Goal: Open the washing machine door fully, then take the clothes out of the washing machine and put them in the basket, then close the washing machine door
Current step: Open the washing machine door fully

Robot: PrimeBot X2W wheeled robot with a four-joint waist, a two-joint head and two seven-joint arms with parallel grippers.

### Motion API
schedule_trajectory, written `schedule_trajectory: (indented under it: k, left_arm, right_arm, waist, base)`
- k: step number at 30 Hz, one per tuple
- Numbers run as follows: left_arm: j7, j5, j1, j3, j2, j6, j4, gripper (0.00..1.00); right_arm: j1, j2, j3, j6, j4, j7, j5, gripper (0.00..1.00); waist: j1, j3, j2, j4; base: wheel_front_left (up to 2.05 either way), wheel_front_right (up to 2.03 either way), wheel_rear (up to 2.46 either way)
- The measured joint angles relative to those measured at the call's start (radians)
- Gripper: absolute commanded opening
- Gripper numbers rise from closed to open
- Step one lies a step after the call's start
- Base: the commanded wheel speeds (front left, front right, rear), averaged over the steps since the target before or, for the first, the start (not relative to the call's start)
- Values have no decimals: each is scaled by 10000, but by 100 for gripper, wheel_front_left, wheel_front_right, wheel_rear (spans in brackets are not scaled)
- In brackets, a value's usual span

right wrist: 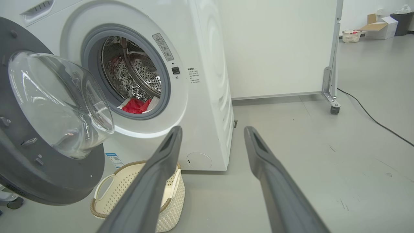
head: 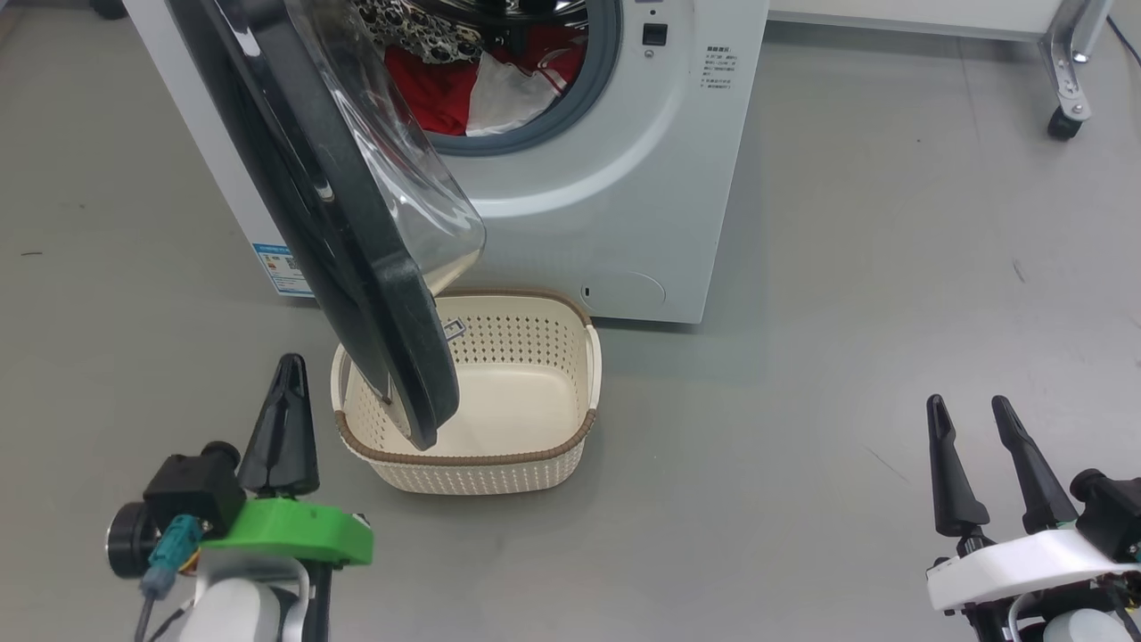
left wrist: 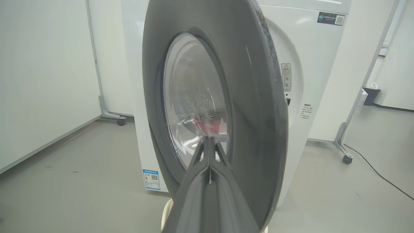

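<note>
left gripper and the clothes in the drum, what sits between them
The washing machine door. In the left wrist view the left gripper points at its outer face, with the red clothes showing through the glass.

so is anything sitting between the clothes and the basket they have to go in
Partly, yes. The washing machine door, not fully open, hangs over the left part of the basket in the head view, between it and the clothes further up. The basket's right part looks uncovered.
</note>
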Motion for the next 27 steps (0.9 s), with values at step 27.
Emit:
schedule_trajectory:
  k: [27]
  left_arm:
    - [104,717,-3243,-533,2,-435,-1386,0]
  right_arm:
    - [-4,238,-146,255,255,-2,-146,100]
  waist:
    - [0,-162,0,-80]
  base:
    - [0,0,0]
